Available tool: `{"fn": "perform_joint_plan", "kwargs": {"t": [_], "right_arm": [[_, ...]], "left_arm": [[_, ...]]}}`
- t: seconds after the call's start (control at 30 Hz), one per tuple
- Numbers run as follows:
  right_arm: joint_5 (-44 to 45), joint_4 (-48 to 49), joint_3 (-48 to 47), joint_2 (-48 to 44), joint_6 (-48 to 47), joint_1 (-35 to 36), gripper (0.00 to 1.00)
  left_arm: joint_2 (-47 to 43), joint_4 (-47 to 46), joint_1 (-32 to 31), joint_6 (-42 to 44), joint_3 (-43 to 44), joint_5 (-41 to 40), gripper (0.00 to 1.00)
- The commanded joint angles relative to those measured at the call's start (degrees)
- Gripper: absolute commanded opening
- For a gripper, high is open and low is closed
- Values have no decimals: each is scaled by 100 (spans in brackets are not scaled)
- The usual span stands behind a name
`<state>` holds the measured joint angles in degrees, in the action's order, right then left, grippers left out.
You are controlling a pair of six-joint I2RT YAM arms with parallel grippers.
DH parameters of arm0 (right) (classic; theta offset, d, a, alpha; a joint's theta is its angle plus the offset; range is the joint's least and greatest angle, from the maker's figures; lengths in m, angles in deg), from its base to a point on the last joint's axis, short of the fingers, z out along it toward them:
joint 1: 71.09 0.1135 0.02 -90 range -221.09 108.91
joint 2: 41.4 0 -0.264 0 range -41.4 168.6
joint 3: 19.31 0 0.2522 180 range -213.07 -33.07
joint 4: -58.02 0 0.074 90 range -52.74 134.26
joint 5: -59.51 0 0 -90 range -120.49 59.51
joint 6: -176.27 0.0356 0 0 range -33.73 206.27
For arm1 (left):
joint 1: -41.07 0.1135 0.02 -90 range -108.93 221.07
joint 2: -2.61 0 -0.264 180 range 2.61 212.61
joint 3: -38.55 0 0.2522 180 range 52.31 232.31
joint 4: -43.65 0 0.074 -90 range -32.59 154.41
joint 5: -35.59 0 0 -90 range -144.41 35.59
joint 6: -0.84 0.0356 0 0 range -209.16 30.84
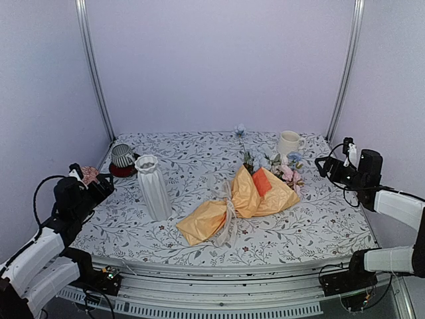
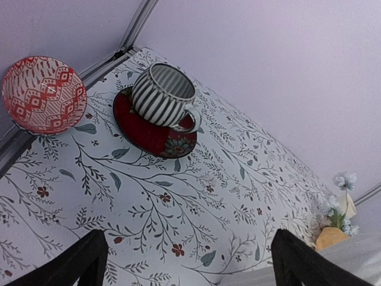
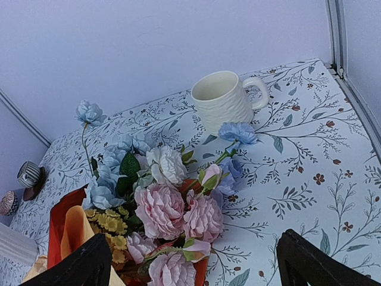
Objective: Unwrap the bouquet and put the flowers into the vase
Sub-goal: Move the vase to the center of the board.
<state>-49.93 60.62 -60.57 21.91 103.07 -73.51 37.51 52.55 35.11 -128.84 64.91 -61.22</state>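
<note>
The bouquet (image 1: 242,199) lies wrapped on its side at the middle of the surface (image 1: 325,229), its flowers (image 1: 282,166) pointing toward the mug (image 1: 289,143). The vase (image 1: 153,187) stands upright to its left, apart from it. The left pincer (image 2: 189,265) and right pincer (image 3: 199,268) are both spread wide, holding nothing, near the surface's side edges

A red-and-white patterned bowl (image 2: 43,94) sits at the upper left of the frame on the leaf-printed bench (image 2: 196,202). Just right of it, a grey striped cup (image 2: 164,96) stands on a dark red saucer (image 2: 149,132). The left gripper's (image 2: 191,262) two dark fingers (image 2: 77,262) stand wide apart along the bottom edge. At the far lower right, pale blue flowers (image 2: 340,199) rise above a bit of orange paper (image 2: 331,237).
</note>
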Motion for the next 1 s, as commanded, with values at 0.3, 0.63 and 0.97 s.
{"fn": "perform_joint_plan", "kwargs": {"t": [0.3,0.63,0.97], "right_arm": [[-715,363,294,41,135,-24,99],[869,578,1236,-1386,346,-19,99],[798,817,1696,-1696,647,-24,99]], "left_arm": [[-856,546,-44,787,541,1843,97],[-495,1697,-118,681,1281,3407,94],[-1245,1302,-351,-21,832,3682,94]]}}
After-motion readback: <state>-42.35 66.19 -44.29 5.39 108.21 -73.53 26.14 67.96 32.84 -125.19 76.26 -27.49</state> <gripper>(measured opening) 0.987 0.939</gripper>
